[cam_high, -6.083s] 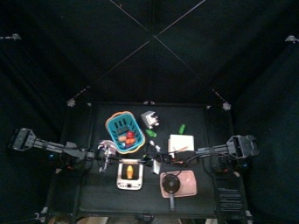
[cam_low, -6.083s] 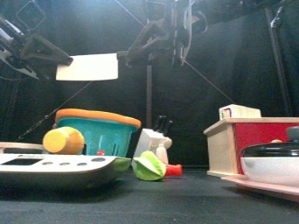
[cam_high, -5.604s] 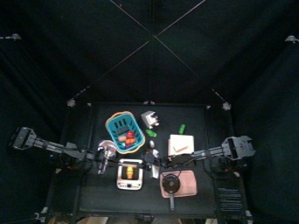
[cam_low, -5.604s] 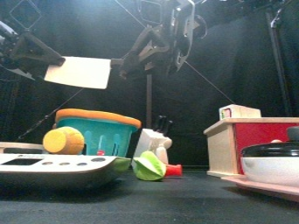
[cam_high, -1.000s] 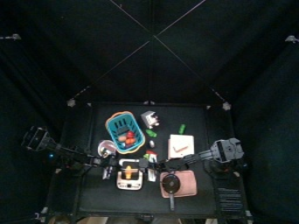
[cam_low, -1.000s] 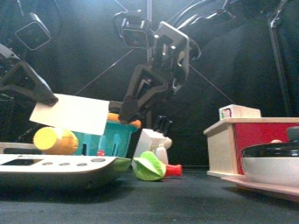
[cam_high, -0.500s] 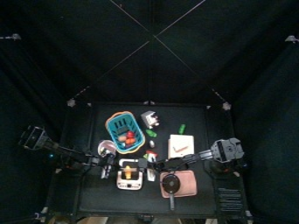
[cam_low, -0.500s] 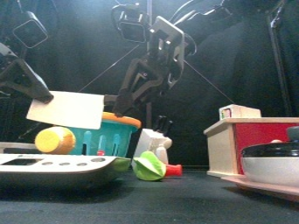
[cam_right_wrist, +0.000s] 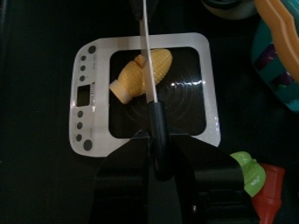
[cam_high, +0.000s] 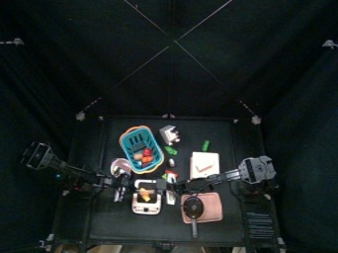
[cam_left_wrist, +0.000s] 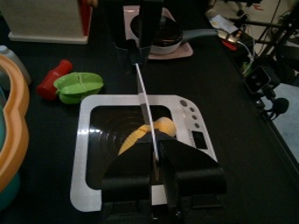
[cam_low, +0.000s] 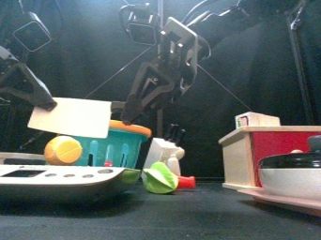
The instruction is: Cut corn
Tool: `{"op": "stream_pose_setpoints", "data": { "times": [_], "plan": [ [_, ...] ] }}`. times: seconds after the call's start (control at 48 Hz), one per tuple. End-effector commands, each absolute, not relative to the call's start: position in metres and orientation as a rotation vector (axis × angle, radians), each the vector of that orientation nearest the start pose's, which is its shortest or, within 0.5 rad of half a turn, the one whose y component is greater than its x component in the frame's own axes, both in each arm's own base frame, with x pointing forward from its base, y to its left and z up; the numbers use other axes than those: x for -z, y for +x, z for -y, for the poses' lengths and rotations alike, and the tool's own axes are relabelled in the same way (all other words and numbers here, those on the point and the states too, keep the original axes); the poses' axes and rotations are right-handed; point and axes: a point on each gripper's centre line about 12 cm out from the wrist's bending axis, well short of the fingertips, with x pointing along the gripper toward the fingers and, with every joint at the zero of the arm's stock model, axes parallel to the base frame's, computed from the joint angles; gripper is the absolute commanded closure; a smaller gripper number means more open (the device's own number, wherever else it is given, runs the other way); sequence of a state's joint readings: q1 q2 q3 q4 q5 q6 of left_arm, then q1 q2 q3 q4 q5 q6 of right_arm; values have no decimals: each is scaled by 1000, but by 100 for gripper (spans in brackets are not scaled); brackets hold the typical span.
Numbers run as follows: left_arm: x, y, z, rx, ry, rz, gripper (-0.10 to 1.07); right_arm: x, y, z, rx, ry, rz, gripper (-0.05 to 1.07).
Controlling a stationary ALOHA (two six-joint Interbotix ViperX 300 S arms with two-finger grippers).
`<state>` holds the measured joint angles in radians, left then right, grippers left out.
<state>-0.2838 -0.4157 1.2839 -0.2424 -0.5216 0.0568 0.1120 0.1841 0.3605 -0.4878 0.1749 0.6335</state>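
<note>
The corn point(cam_right_wrist: 146, 70), a short yellow-orange cob, lies on the white, dark-topped toy appliance at the table's front left. It also shows in the front view point(cam_low: 63, 150) and the left wrist view point(cam_left_wrist: 158, 131). A knife with a pale broad blade point(cam_low: 73, 117) hangs edge-down across the corn and just touches its top. My right gripper point(cam_right_wrist: 159, 171) is shut on the knife's dark handle. My left gripper point(cam_left_wrist: 158, 166) is shut on the blade's other end. The blade's thin back point(cam_left_wrist: 142, 87) runs straight out from the left jaws.
A teal basket point(cam_low: 107, 141) with round orange pieces stands just behind the toy appliance. A green piece point(cam_left_wrist: 79, 83) and a red piece point(cam_left_wrist: 52, 74) lie beside the toy appliance. A pot on a pink plate point(cam_high: 201, 208) and a red-and-wood box point(cam_low: 276, 155) stand to the right.
Over six seconds both arms brought the knife down from high above the table to the corn. In the last half second it has barely moved.
</note>
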Motion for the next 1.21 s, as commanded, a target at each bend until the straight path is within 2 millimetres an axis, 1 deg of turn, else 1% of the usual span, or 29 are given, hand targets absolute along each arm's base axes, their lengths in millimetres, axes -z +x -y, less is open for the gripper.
{"op": "stream_pose_setpoints", "data": {
  "times": [0.0,0.146,0.292,0.479,0.625,0.979,1.188],
  "plan": [
    [-164,237,58,147,-90,-332,57,-221,467,-32,34,94,-591,51],
    [-163,235,62,157,-105,-343,57,-220,466,-32,34,94,-593,51],
    [-160,234,63,147,-125,-362,57,-219,467,-31,34,87,-594,51],
    [-160,234,67,162,-125,-364,57,-225,470,-25,41,63,-577,51],
    [-161,233,70,170,-129,-363,57,-224,470,-19,51,55,-578,51],
    [-160,233,71,170,-133,-367,57,-222,471,-10,70,56,-582,51],
    [-161,234,71,169,-134,-366,57,-219,472,-8,74,56,-588,51]
  ]
}}
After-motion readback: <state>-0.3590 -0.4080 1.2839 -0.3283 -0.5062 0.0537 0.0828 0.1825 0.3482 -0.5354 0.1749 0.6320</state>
